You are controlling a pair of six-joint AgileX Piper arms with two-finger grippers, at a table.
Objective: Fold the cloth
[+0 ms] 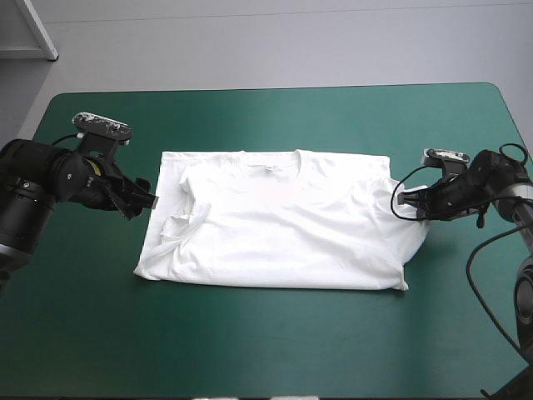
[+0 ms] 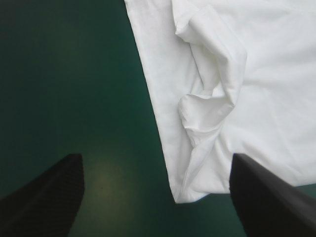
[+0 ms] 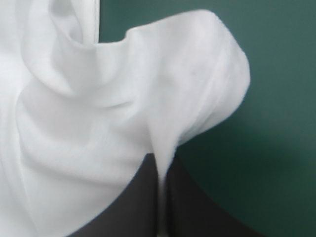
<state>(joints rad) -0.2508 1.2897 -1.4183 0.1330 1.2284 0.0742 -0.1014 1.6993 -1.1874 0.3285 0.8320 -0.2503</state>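
In the high view the right gripper (image 1: 406, 200), at the right edge of the T-shirt (image 1: 283, 225), is too small to show how its fingertips stand. In the right wrist view a pinched fold of the shirt covers the line where its black fingers (image 3: 143, 197) meet. The tag (image 1: 268, 167) at the shirt's collar is too small to read. Ahead of the left gripper (image 2: 155, 157) the shirt runs out of view.

The surface (image 1: 250, 342), a table under a smooth teal-green cover with rounded corners, carries a white short-sleeved T-shirt (image 1: 283, 221). It lies spread near the middle, the collar toward the far edge.
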